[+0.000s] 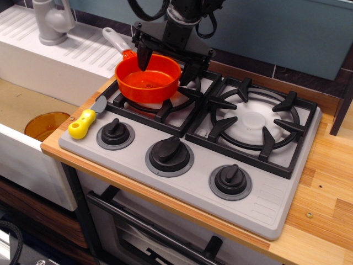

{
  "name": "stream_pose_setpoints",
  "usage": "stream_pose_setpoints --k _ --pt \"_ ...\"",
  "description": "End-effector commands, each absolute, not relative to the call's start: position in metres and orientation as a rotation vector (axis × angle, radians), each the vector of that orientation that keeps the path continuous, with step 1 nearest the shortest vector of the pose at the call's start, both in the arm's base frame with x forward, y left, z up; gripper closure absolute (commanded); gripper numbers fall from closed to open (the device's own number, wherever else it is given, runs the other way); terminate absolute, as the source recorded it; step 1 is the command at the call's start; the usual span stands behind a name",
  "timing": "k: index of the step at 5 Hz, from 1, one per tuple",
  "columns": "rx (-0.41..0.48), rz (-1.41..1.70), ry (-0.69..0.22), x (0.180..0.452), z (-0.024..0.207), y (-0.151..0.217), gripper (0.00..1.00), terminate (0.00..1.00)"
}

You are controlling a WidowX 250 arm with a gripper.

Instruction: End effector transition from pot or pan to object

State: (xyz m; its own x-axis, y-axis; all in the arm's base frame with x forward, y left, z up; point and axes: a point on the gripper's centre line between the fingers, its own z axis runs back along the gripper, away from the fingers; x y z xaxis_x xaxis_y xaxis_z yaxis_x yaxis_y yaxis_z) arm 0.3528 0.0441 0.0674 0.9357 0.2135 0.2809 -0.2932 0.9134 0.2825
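Observation:
The orange saucepan sits on the left burner of the toy stove, its light grey handle pointing back left. My black gripper hangs over the pan's far side. It is open: one finger dips inside the pan and the other is outside the right rim. It holds nothing. The toy knife, with a yellow handle and a short grey blade, lies at the stove's front left corner, left of the pan and well apart from the gripper.
Three black knobs line the stove's front. The right burner grate has nothing on it. A sink on the left holds a translucent orange disc, with a grey faucet behind. The wooden counter extends right.

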Motion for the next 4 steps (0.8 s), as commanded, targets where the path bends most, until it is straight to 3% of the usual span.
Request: stream_pose_setpoints --k 1,4 --pt "0.327 0.264 -0.248 0.353 0.067 0.044 0.00 0.00" --pt "0.313 0.305 -0.230 0.349 0.072 0.030 0.00 0.00"
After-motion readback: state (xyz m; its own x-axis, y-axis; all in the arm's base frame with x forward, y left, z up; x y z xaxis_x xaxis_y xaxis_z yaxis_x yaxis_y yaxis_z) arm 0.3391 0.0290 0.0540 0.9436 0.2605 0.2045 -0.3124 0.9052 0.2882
